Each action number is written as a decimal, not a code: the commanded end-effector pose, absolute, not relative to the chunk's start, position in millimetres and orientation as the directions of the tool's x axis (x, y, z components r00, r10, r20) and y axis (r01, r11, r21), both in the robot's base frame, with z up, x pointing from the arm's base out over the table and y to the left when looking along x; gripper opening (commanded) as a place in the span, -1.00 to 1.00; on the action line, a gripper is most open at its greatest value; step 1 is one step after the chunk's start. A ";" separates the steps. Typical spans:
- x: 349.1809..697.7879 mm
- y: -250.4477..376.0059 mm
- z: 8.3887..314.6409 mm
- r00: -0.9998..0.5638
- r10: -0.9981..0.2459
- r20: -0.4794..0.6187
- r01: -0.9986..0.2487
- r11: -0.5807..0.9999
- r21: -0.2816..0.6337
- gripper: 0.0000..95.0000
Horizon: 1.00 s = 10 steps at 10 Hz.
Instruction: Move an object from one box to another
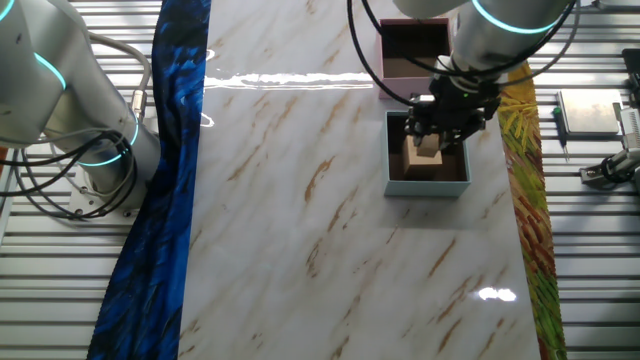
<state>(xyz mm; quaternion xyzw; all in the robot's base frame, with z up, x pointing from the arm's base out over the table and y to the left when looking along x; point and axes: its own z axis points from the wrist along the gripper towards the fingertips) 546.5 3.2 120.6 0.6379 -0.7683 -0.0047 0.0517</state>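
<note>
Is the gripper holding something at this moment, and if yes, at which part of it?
It cannot be told for sure. The gripper is down in the grey-blue box, at the top of a tan block, but whether it really clamps the block is unclear.

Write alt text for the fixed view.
A robot gripper reaches down into a grey-blue box over a tan wooden block on a marble-patterned table. A pink box sits just behind it.

robotics lab | slatted metal bench (590, 250) | second robot arm (60, 90) | cables (50, 185)
</note>
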 end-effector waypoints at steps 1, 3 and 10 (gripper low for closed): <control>548.1 12.2 117.4 -0.253 -0.966 0.050 -0.964 0.256 0.072 -1.00; 552.0 48.1 112.8 -0.317 -0.948 0.033 -0.945 0.319 0.076 -1.00; 540.7 124.4 122.7 -0.437 -0.898 0.052 -0.896 0.440 0.067 -1.00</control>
